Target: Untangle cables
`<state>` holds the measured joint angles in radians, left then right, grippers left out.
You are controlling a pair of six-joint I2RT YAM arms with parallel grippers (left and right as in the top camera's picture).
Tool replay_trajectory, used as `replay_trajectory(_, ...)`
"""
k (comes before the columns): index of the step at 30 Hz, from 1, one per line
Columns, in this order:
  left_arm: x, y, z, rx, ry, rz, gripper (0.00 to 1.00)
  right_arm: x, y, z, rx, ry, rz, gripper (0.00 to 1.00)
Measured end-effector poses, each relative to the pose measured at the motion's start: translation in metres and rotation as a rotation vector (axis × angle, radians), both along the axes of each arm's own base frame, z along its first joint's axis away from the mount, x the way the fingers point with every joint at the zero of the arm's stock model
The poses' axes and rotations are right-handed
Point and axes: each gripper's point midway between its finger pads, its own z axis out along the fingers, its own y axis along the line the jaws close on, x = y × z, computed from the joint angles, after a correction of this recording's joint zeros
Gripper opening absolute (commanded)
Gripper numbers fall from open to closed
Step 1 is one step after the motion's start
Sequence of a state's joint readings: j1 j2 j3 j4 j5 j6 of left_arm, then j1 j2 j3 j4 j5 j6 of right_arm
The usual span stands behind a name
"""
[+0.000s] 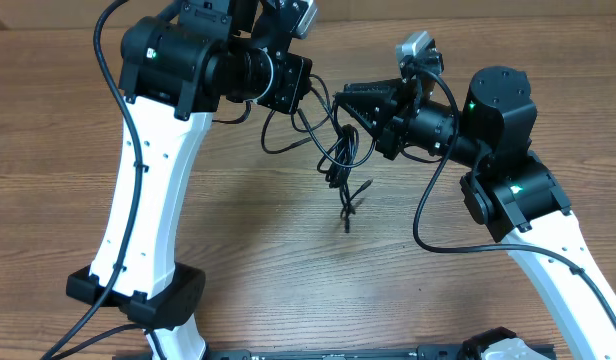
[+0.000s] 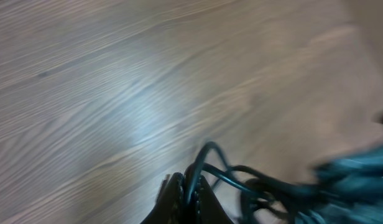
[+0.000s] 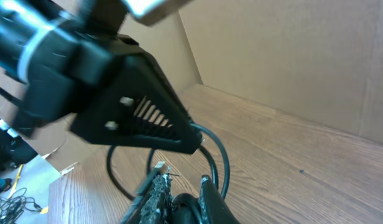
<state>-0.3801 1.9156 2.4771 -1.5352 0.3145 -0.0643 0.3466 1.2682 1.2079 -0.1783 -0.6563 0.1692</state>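
Closest to the lens on the right wrist, the right gripper (image 3: pixel 179 198) is clenched on a strand of the cables (image 1: pixel 338 150), with a black loop rising from between its fingers. Just ahead of it, nearly touching, the left gripper (image 3: pixel 190 140) pinches its narrow tip onto what looks like the same loop. Its own camera also shows a cord squeezed between closed fingers.

I read this as a two-handed hold. Each hand has one strand of the knot, raised off the table (image 1: pixel 238 250) so the rest hangs free beneath and shows which cord crosses which. From above, the bundle droops below and between the two hands. The plug ends (image 1: pixel 348 205) trail lowest; I cannot tell whether they touch the wood.

What crowds me is how near the hands sit to each other. There is little room to twist or regrip without the fingers knocking together. The knot hangs right under them, partly hidden from overhead by the wrists.

The arms' own thicker wires (image 1: pixel 417 228) loop beside each hand and could snag the thin cords. Beyond the left gripper stands a cardboard wall (image 3: pixel 291 62). The left wrist picture is blurred, so I trust it only for the grip.
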Motion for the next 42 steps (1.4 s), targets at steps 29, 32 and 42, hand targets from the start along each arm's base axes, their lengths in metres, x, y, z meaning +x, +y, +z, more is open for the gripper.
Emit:
replay_trajectory(29,0.038,0.058,-0.029,0.278,-0.031,0.334,0.04,-0.010,-0.010,-0.055,-0.146,0.184,-0.024,0.13)
replay_trajectory(32,0.039,0.058,-0.029,0.281,-0.032,0.335,0.04,-0.014,-0.011,-0.062,-0.170,0.197,-0.016,0.15)
replay_trajectory(42,0.043,0.071,-0.028,0.308,-0.044,0.369,0.04,-0.030,-0.017,-0.090,-0.293,0.223,0.038,0.27)
